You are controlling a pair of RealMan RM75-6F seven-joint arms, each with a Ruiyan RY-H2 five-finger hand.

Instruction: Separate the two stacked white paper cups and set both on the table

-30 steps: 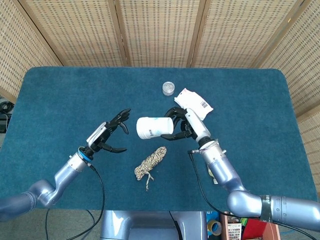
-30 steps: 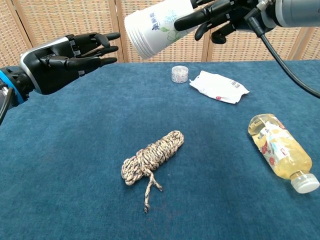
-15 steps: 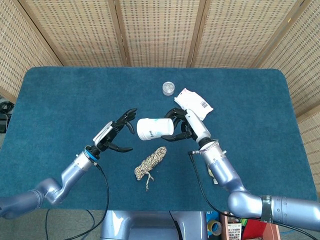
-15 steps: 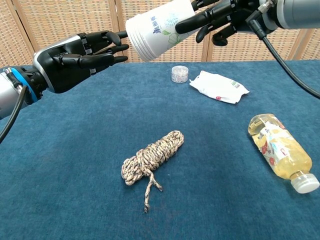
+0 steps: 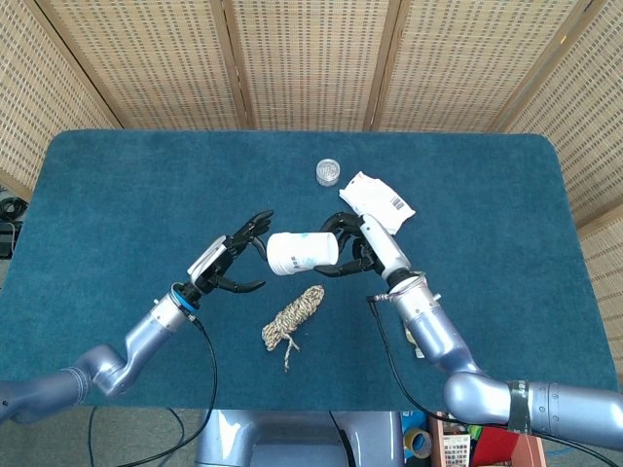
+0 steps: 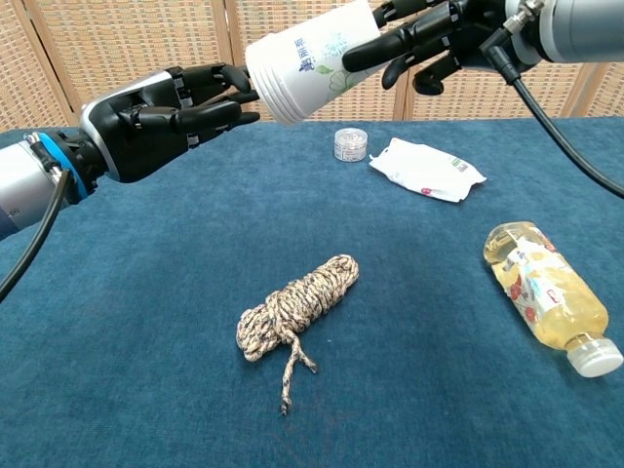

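Observation:
The two stacked white paper cups (image 5: 301, 252) (image 6: 310, 60) hang on their side above the table, mouth toward my left. My right hand (image 5: 354, 243) (image 6: 429, 39) grips them at the base end. My left hand (image 5: 234, 260) (image 6: 166, 109) is open, its fingertips (image 6: 244, 96) reaching the rim of the cups; whether they touch it I cannot tell. The inner cup cannot be told apart from the outer one.
A coil of rope (image 5: 292, 315) (image 6: 292, 305) lies below the cups. A white packet (image 5: 378, 201) (image 6: 427, 169) and a small round tin (image 5: 328, 172) (image 6: 350, 143) sit further back. A bottle of yellow liquid (image 6: 543, 292) lies at the right.
My left hand has moved right, from just short of the cups up to their rim. My right hand has kept the cups nearly still, shifting slightly.

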